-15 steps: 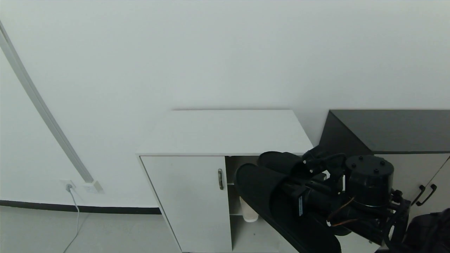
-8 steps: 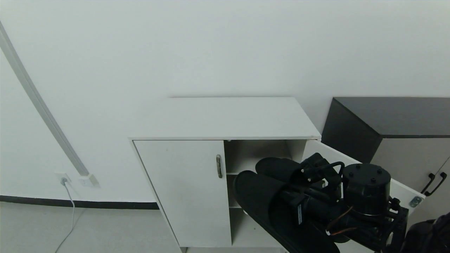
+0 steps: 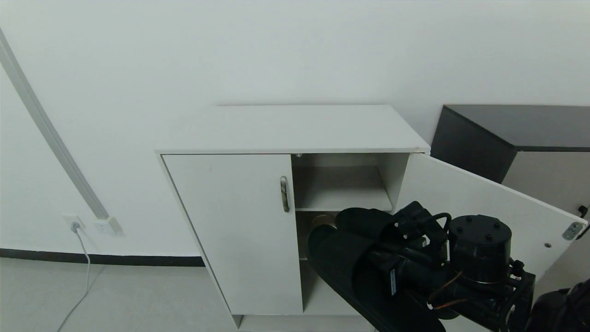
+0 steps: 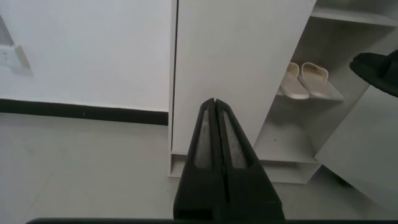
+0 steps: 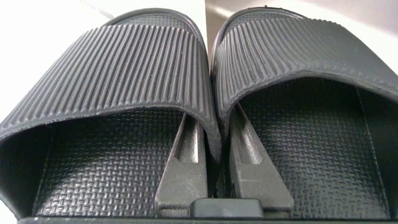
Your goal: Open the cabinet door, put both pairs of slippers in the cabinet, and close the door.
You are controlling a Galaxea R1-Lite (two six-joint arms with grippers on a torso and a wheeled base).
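We see the white cabinet [image 3: 299, 127] with its left door [image 3: 230, 230] closed and its right door [image 3: 470, 203] swung wide open. Since the earlier frame the whole head view has shifted, so the camera moved. The cabinet top now sits higher in the picture, and more of the open right half shows, including the upper shelf [image 3: 341, 203]. The arm and its load keep the same place in the frame as before.

The right gripper [image 5: 214, 134] grips the black slippers [image 3: 350, 258]. One finger [image 5: 183, 168] is inside each shoe, and the two inner strap walls are pinched between the fingers. We see the pair in the air in front of the open compartment, toes toward the opening and resting on no shelf.

The left gripper [image 4: 215, 106] has its fingers pressed together with nothing between them. It is low before the closed left door, above the floor [image 4: 74, 162].

The beige slippers [image 4: 305, 79] lie side by side inside the cabinet, on the shelf below the upper one, near its front edge.

A dark cabinet [image 3: 516, 129] stands just beside the white one on the right. A wall socket [image 3: 73, 226] with a cable [image 3: 85, 276] is well apart on the left.
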